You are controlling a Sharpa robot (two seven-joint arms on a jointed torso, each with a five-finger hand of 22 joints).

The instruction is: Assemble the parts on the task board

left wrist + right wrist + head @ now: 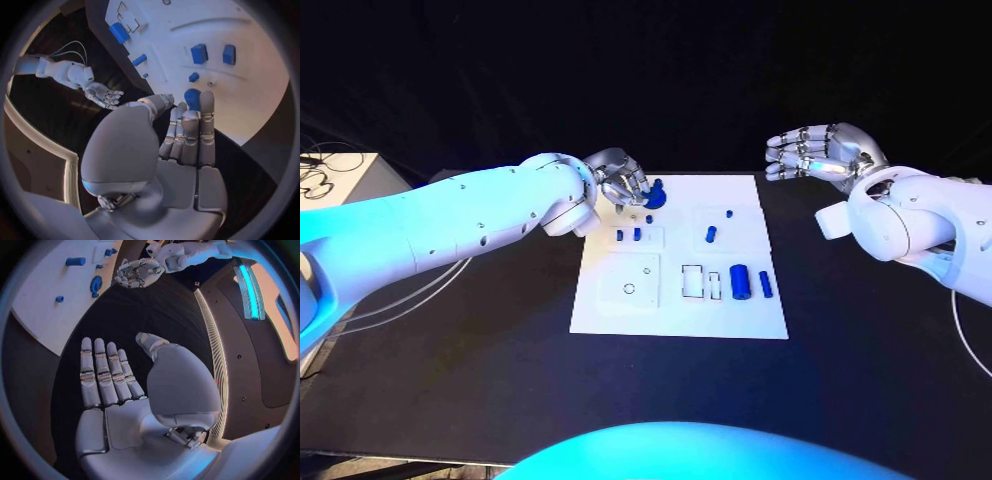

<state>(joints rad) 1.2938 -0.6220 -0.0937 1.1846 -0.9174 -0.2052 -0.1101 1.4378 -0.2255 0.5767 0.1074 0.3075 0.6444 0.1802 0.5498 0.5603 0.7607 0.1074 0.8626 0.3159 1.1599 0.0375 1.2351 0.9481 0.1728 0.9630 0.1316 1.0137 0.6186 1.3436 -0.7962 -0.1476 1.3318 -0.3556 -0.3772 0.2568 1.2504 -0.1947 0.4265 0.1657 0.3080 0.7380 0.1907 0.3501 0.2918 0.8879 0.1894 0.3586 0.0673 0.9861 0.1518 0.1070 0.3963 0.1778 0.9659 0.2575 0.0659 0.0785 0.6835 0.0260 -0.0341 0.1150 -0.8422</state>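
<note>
We see the left hand (620, 180), fingers curled and empty, above a blue part (655, 195) on the board (678, 320); the right hand (822, 152) hovers spread, empty.

Scene dim, background black; cool blue light falls on the arms. The task board (678, 305) reads bright against the dark surface (473, 370). Wrist views bend strongly toward their rims.

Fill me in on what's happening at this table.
A robot is assembling small blue parts on a white board. Its left hand hovers over the board's far left corner, fingers near a round blue part, holding nothing. The right hand is open above the table, off the board's far right. Other parts, such as a blue cylinder, lie on the board.
</note>
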